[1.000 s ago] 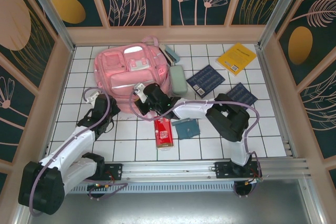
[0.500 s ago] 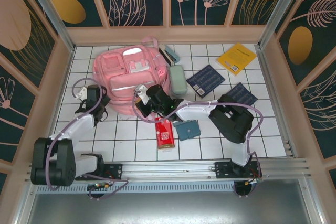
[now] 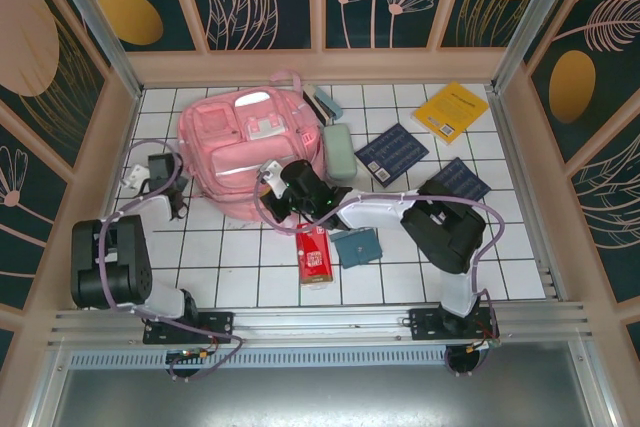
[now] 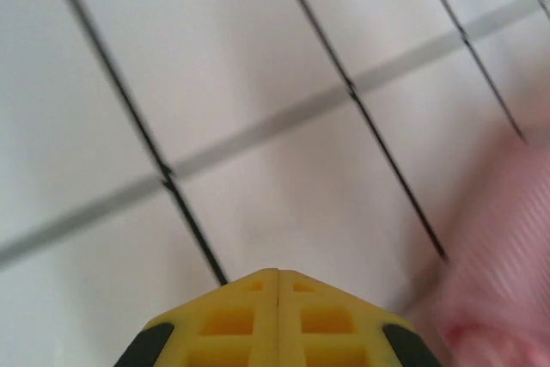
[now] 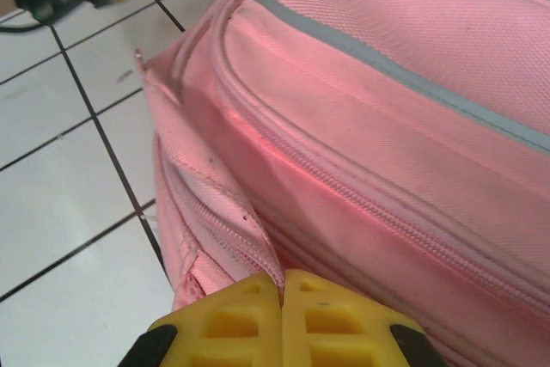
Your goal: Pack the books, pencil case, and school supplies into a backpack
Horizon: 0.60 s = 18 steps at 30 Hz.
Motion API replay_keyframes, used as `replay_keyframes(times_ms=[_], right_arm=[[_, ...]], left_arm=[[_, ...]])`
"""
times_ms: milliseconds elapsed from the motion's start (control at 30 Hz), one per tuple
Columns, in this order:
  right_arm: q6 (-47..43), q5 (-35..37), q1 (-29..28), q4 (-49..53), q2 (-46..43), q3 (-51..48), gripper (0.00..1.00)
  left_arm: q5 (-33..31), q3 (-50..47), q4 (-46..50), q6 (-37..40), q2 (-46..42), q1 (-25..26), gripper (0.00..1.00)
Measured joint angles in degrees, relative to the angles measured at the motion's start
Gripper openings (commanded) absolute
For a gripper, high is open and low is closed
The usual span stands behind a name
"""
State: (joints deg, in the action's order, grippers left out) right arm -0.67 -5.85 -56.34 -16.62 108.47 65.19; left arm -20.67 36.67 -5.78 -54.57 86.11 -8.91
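Note:
The pink backpack (image 3: pixel 235 142) lies flat at the back left. My right gripper (image 3: pixel 264 195) is at its near edge, shut on a fold of the backpack's zipper flap (image 5: pixel 249 229), which runs in between the yellow fingertips (image 5: pixel 232 320). My left gripper (image 3: pixel 170 190) hovers over bare tile left of the backpack, shut and holding nothing; the backpack (image 4: pixel 507 255) shows blurred at its right. The mint pencil case (image 3: pixel 339 150) lies against the backpack's right side. A yellow book (image 3: pixel 452 110) and two navy books (image 3: pixel 392 152) (image 3: pixel 460 179) lie on the right.
A red packet (image 3: pixel 312 252) and a small teal square (image 3: pixel 355 245) lie on the tiles in front of the backpack, under the right arm. A grey-teal stapler (image 3: pixel 326 102) sits behind the pencil case. Wooden walls (image 3: pixel 100 162) enclose the white tiled floor.
The left arm has pulled back to the left, away from the backpack's near-left corner, and folded up. The right gripper has kept its pinch on the backpack's edge.

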Motion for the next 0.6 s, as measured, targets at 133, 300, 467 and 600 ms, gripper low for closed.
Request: replay_keyframes(times_ms=[133, 300, 467, 600], right_arm=[[0.15, 0.22, 0.26, 1.16, -0.74, -0.35, 0.0], [0.17, 0.39, 0.26, 1.64, -1.07, -0.35, 0.0], [0.15, 0.39, 0.28, 1.88, -1.07, -0.35, 0.0], [0.15, 0.02, 0.7, 1.88, -1.07, -0.33, 0.0]], left_arm=[[-2.19, 1.55, -1.51, -0.2, 2.69, -2.45, 0.0], [-0.42, 5.33, -2.86, -0.09, 4.31, -2.45, 0.01], [6.05, 0.52, -6.78, 1.77, 0.04, -2.45, 0.46], [12.57, -6.23, -8.09, 3.13, -6.6, -2.45, 0.59]])
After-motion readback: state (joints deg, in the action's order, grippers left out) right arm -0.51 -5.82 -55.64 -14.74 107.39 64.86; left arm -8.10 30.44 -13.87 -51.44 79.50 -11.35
